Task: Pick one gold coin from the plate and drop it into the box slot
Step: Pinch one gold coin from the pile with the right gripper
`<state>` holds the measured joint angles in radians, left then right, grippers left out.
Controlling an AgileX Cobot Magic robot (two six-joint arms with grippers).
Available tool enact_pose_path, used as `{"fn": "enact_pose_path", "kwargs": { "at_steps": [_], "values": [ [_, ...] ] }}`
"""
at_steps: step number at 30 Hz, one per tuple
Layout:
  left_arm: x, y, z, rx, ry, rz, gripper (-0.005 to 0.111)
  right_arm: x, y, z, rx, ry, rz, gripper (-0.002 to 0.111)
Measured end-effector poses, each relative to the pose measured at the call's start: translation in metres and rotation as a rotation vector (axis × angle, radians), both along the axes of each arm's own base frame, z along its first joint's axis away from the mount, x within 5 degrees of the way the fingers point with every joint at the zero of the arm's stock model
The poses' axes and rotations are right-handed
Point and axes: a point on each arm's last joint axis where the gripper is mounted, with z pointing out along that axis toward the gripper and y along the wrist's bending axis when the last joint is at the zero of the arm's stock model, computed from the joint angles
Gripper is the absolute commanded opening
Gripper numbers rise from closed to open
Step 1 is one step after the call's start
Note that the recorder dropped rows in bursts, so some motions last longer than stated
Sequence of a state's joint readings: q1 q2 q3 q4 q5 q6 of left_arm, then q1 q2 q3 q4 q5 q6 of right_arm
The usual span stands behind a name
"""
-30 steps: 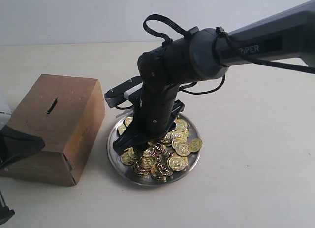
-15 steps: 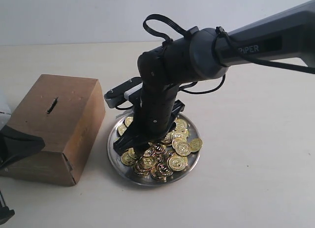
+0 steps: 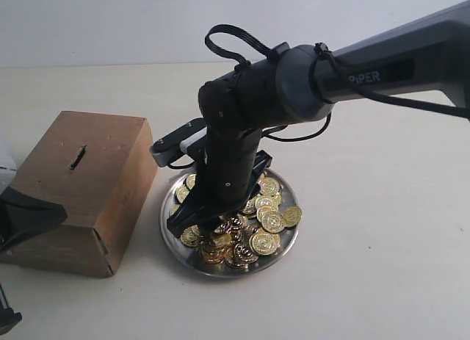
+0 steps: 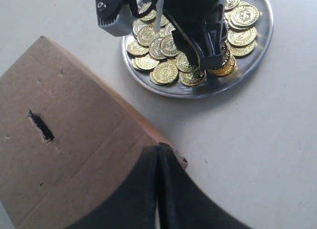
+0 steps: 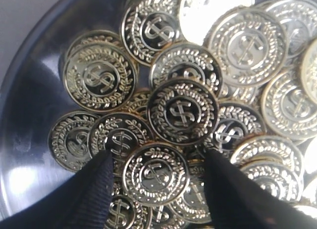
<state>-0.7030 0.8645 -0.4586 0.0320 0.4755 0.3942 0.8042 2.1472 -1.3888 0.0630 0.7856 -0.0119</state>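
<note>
- Sits a shade nearer the box side of the plate than half a second ago: right arm's wrist, with the cable loop on top of it; nothing else shifted.
- Right gripper: parted narrowly, dark fingers set down into the coin heap, gripping nothing.
- Between those fingers, one gold coin, lying flat with the dollar sign up, a thin gap on either side, not pinched.
- Around it, more gold coins, overlapping and heaped across most of the plate; bare metal showing along the plate's box side.
- From the exterior camera, fingertips down over the part of the plate nearest the box, the arm slanting in from above the plate's opposite side.
- Box: just beside the plate, a strip of table between the two, broad brown face up.
- Slot: short dark slit, slightly slanted, in that upper face, toward the box's back end.
- Left gripper: fingers pressed together with only a seam between them, holding nothing, poised over a corner of the box, well apart from the plate.
</note>
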Motion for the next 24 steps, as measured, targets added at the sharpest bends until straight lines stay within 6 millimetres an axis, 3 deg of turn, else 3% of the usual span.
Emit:
{"fn": "enact_pose_path", "kwargs": {
  "at_steps": [7, 15, 19, 24],
  "values": [
    [0.0000, 0.0000, 0.0000, 0.000, 0.000, 0.000, 0.000, -0.0004, 0.0014, -0.0010, -0.005, -0.002, 0.008, 0.046],
    [0.0000, 0.0000, 0.0000, 0.000, 0.000, 0.000, 0.000, -0.0004, 0.0013, -0.0017, -0.007, -0.002, 0.009, 0.045],
    [0.0000, 0.0000, 0.0000, 0.000, 0.000, 0.000, 0.000, -0.0004, 0.0013, -0.0017, -0.007, -0.002, 0.011, 0.034],
    [0.0000, 0.0000, 0.0000, 0.000, 0.000, 0.000, 0.000, -0.0004, 0.0013, -0.0017, -0.007, -0.002, 0.011, 0.033]
  ]
}}
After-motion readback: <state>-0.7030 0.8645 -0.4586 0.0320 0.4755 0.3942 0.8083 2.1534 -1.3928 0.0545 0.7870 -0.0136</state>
